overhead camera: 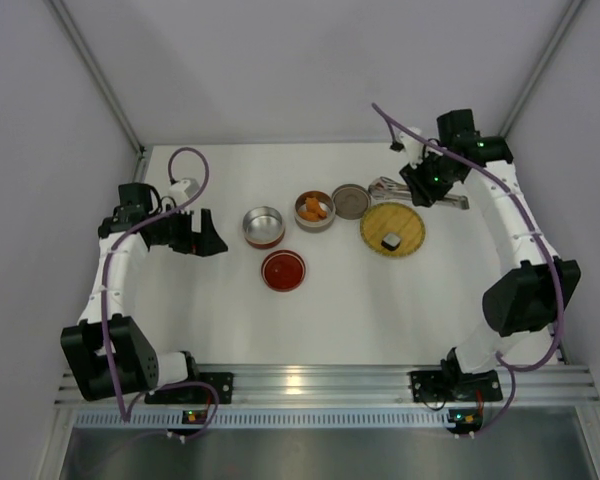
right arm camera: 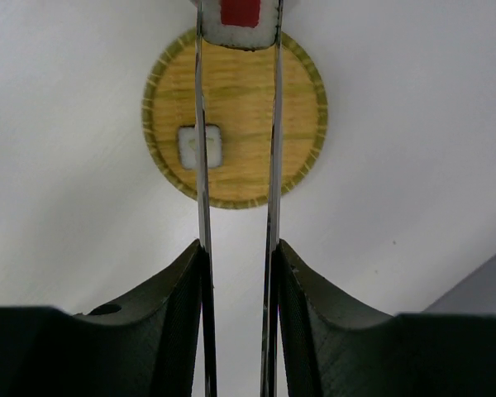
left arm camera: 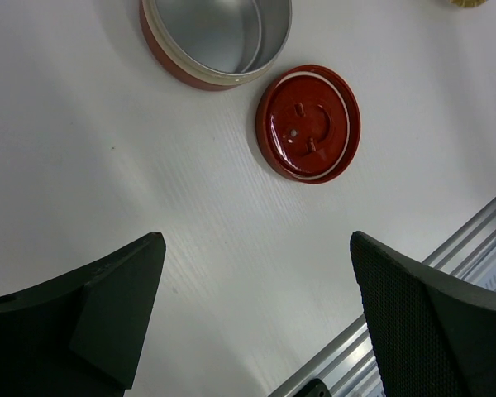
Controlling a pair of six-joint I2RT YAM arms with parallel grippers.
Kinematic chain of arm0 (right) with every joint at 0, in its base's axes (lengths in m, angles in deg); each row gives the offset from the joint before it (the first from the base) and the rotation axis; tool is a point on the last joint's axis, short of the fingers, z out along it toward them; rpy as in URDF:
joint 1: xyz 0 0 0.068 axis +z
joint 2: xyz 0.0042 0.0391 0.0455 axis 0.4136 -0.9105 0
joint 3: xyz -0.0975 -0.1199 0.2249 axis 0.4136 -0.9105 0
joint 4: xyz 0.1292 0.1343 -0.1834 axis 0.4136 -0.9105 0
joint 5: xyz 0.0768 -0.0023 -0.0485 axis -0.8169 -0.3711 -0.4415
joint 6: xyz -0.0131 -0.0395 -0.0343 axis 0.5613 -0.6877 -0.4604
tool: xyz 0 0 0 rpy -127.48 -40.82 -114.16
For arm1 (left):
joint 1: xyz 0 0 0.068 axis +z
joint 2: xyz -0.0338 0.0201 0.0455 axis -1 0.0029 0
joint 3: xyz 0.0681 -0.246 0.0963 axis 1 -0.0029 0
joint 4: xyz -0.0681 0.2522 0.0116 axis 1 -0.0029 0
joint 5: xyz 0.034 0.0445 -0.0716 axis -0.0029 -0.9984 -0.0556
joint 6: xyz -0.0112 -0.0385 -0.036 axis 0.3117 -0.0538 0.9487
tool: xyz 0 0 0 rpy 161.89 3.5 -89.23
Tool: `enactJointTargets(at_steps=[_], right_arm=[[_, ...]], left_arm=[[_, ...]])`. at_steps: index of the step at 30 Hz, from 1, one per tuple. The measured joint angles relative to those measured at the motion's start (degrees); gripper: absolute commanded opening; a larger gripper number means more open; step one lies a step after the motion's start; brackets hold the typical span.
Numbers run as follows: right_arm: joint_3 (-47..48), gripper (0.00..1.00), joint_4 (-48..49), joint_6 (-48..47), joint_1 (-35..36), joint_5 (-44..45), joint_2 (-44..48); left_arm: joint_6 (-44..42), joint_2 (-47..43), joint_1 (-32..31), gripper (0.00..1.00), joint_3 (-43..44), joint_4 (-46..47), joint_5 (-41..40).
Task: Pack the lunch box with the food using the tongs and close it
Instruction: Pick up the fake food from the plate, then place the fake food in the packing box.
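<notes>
The tongs [right arm camera: 201, 99] ran straight out from the right gripper [right arm camera: 238, 256], tips pointing away from it over the plate [right arm camera: 298, 99]. In the top view their long axis lay roughly left to right, tips leftward. A roll [right arm camera: 240, 16] with a red centre sat between the tips. The right gripper was clenched on the tongs, one finger pressing each arm from outside. A second roll [right arm camera: 200, 147] lay on the plate. Orange chunks [overhead camera: 314, 208] sat in a tin [overhead camera: 300, 222]. The left gripper [left arm camera: 256, 248] stood fully released, holding nothing, near the box [left arm camera: 198, 33] and red lid [left arm camera: 308, 124].
</notes>
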Motion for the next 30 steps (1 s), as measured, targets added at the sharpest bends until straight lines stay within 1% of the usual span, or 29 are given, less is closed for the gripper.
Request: enactJointTargets(at_steps=[4,7,9,12,16,19,24,30], right_arm=[[1.5,0.23,0.1,4.1,10.1,-0.5,-0.8],[5.8,0.23,0.7,7.3,17.2,-1.0,-4.2],[9.1,0.23,2.1,9.2,21.0,-1.2,-7.3],[13.1,0.23,3.9,11.4,24.6,-0.9,-12.0],[19.5,0.24,4.3,13.3,28.1,0.1,-18.9],[22.3,0.24,5.6,14.2,30.6,0.7,-22.7],[22.5,0.24,6.7,15.3,33.2,1.1,-25.8],[22.5,0.26,7.4,16.7,33.8,0.8,-28.3]], left_arm=[[1.5,3.1,2.9,0.98,2.4,0.0,3.5],[1.6,4.7,3.7,0.98,3.1,0.0,4.5],[1.6,5.2,3.7,0.98,3.1,-0.2,4.7],[1.5,5.2,3.7,0.98,3.0,-0.2,4.9],[1.3,5.1,3.7,0.98,1.7,0.1,4.8],[1.4,5.1,3.7,0.98,0.1,0.3,4.8],[1.4,5.1,3.7,0.98,-0.7,0.9,4.8],[1.4,5.2,3.7,0.98,-0.7,2.1,4.8]])
